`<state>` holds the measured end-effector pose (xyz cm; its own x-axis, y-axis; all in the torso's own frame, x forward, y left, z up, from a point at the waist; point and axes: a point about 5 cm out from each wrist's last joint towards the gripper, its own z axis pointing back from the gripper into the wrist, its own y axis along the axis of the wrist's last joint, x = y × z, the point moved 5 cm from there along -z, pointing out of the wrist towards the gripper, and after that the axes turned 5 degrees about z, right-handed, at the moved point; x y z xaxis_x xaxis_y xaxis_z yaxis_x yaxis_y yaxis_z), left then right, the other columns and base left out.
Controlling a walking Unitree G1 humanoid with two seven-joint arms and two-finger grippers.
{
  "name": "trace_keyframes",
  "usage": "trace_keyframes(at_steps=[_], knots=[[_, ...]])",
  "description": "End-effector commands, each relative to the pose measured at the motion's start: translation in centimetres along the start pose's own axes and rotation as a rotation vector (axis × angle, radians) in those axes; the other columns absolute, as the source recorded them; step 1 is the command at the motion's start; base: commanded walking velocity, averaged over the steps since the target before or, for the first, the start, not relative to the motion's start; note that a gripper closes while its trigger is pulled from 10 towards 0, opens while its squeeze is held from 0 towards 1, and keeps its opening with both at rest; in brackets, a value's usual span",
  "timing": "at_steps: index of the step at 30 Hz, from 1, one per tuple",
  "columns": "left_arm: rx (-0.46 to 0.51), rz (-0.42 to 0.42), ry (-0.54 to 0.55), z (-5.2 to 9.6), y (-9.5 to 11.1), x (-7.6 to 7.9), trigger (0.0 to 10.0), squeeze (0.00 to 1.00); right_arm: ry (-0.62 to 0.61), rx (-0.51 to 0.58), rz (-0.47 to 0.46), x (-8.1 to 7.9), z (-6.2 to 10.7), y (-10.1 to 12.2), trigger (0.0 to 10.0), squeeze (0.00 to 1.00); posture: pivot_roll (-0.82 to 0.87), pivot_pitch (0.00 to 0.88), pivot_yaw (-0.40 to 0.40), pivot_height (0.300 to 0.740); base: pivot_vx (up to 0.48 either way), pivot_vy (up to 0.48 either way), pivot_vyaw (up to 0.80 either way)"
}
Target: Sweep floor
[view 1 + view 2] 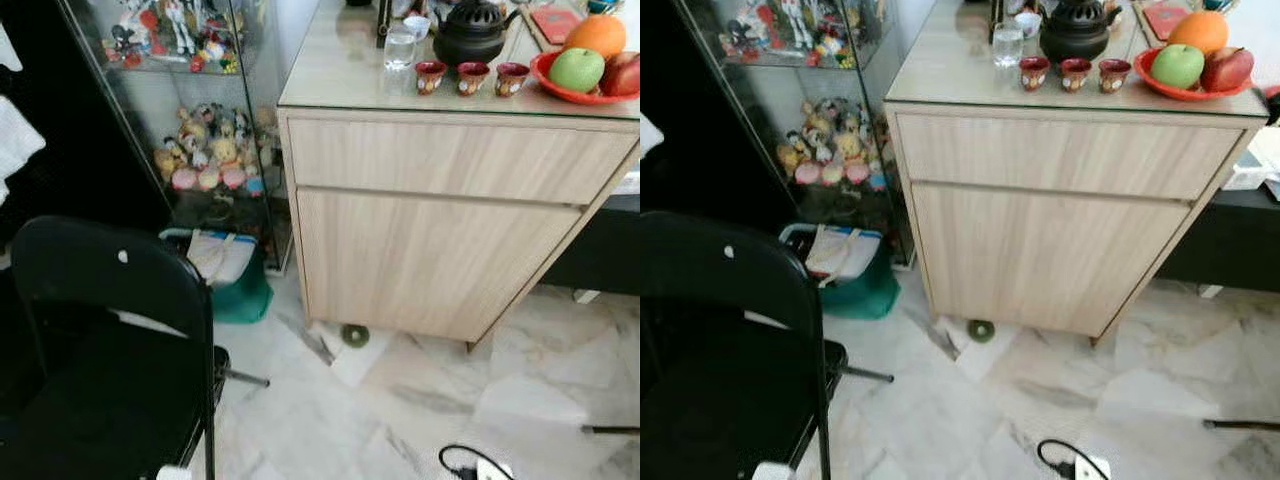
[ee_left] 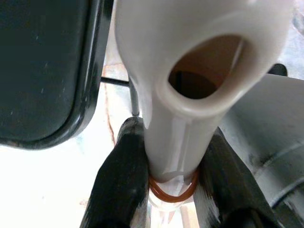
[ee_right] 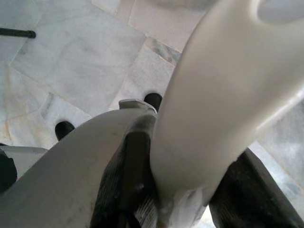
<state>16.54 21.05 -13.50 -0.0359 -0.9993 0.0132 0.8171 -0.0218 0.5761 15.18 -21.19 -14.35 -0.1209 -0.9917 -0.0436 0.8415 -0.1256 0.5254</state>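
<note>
Marble floor (image 1: pixel 420 400) — handle (image 2: pixel 190 95) clamped between left tool (image 2: pixel 173 180).

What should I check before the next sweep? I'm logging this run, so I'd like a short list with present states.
1. Left tool closed on the white handle: ok, black fingers press both sides.
2. Right tool closed on its white handle: ok, held between both fingers.
3. Debris located: ok, a small green round thing lies on the floor at the wooden cabinet's base.
4. Path left of it: not ok, black folding chair and green bag crowd that side.
5. Black cable and white plug on the floor: not ok, snag risk.
6. Broom head position: cannot tell.
</note>
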Motion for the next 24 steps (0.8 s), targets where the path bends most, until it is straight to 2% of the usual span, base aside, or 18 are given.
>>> trace_keyframes(at_steps=[1,8,14,18,20,21,24], knots=[[-0.058,-0.011,-0.045,-0.2,-1.2,2.0,10.0,0.00,0.001,-0.056,0.005,0.0,0.3,-1.8,10.0,0.00,-0.01,0.128,0.037,0.740,-0.262,0.000,0.00],[-0.049,-0.019,-0.056,-1.0,0.6,3.4,10.0,0.00,0.003,-0.062,0.015,0.0,0.4,-2.0,10.0,0.00,-0.01,0.119,0.037,0.740,-0.265,0.000,0.00],[-0.047,-0.019,-0.051,-1.3,1.2,3.7,10.0,0.00,0.003,-0.064,0.016,0.1,0.4,-2.1,10.0,0.00,-0.01,0.114,0.037,0.740,-0.266,0.000,0.00],[-0.051,-0.024,-0.034,-1.1,1.3,2.4,10.0,0.00,-0.001,-0.062,0.008,0.1,0.4,-2.1,10.0,0.00,-0.01,0.115,0.039,0.740,-0.266,0.000,0.00],[-0.053,-0.021,-0.021,-0.9,1.1,1.1,10.0,0.00,-0.006,-0.061,0.003,0.2,0.5,-2.1,10.0,0.00,-0.01,0.122,0.039,0.740,-0.266,0.000,0.00],[-0.053,-0.021,-0.021,-0.9,1.1,1.1,10.0,0.00,-0.006,-0.061,0.003,0.2,0.5,-2.1,10.0,0.00,-0.01,0.122,0.039,0.740,-0.266,0.000,0.00],[-0.054,-0.013,-0.006,-0.5,0.9,-0.4,10.0,0.00,-0.007,-0.062,0.004,0.3,0.5,-2.1,10.0,0.00,0.00,0.126,0.038,0.740,-0.264,0.000,0.00]])
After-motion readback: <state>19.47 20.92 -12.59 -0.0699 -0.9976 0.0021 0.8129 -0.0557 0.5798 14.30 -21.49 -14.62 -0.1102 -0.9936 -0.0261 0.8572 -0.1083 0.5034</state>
